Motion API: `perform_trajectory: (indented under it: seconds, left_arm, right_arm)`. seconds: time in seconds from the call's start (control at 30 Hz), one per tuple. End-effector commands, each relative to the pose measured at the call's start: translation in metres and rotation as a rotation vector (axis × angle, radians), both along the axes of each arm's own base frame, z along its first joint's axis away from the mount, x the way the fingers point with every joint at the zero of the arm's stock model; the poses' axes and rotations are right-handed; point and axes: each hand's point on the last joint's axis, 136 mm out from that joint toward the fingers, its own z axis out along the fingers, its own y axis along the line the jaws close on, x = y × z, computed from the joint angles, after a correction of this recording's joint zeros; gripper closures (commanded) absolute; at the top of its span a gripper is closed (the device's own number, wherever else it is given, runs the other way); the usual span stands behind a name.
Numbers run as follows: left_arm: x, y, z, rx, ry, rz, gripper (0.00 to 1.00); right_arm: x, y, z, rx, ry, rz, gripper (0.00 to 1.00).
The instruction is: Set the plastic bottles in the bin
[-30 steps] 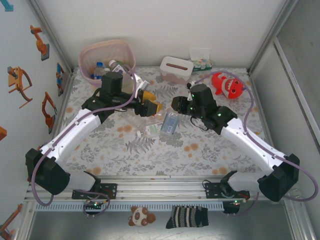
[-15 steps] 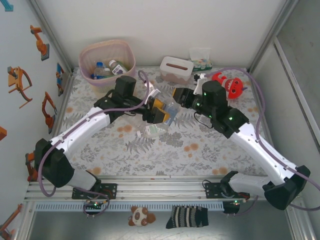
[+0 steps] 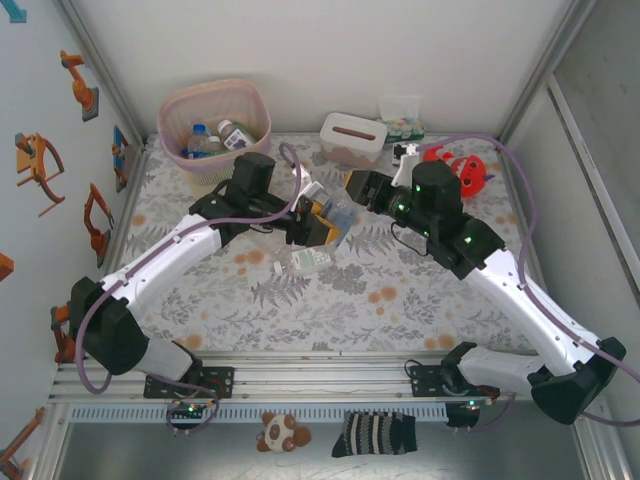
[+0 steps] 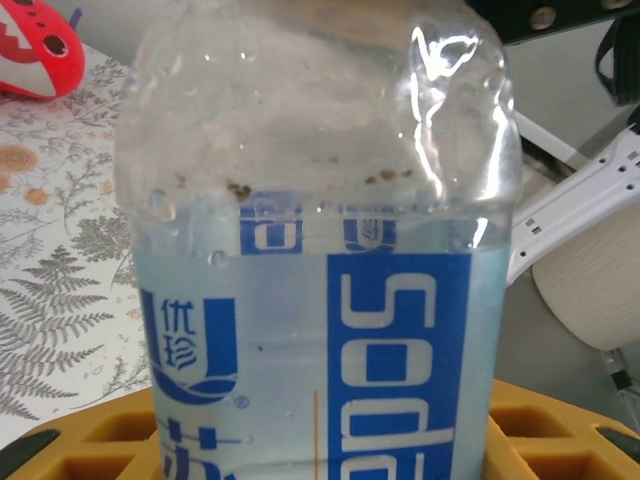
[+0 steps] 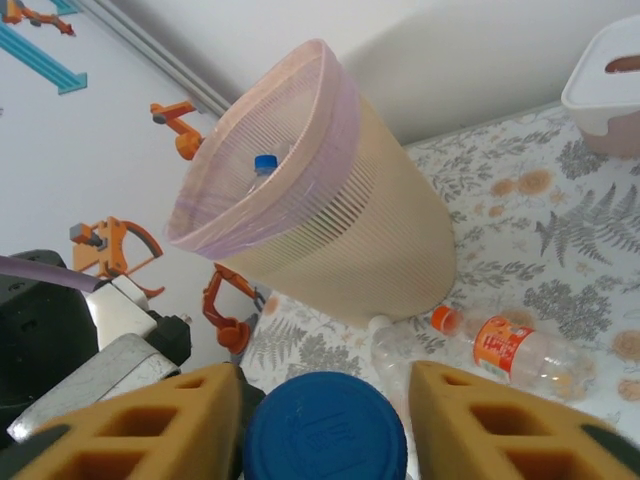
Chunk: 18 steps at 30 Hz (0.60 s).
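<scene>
You're looking at a lab robot cell: white panels (image 3: 300,50) in an aluminium frame (image 3: 100,65), left arm (image 3: 160,255) and right arm (image 3: 520,290) bolted to a rail (image 3: 320,375), fern-print cloth (image 3: 300,310) on the table, robot stickers (image 3: 38,165) on the wall.

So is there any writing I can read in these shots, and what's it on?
"Sod…", running sideways and cut off at the picture's edge: blue label on the bottle.
"优珍": same label, left side.
Orange-label bottle: print too blurred to read.
Blue cap: a faint raised mark, unreadable.
</scene>
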Motion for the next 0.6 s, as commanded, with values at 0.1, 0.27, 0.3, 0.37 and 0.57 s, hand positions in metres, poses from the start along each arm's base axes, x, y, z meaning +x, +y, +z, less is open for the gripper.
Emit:
perform_trajectory:
  seconds: [0.1, 0.27, 0.3, 0.37, 0.57]
  left_arm:
    - [0.022, 0.012, 0.03, 0.012, -0.141, 0.143, 0.52]
    - [0.063, 0.033, 0.037, 0.1, -0.185, 0.36, 0.53]
    - [0.072, 0.038, 0.04, 0.116, -0.194, 0.407, 0.54]
    - [0.089, 0.049, 0.046, 0.139, -0.204, 0.497, 0.55]
    - [0.136, 0.091, 0.074, 0.151, -0.225, 0.752, 0.54]
  right_arm:
    - [0.002, -0.019, 0.02, -0.051, -0.055, -0.073, 0.32]
    - [0.004, -0.035, 0.018, -0.112, -0.065, -0.136, 0.3]
    - [0.003, -0.036, 0.018, -0.117, -0.068, -0.139, 0.3]
    - [0.003, -0.038, 0.017, -0.126, -0.069, -0.144, 0.3]
    - [0.002, -0.04, 0.015, -0.134, -0.06, -0.151, 0.31]
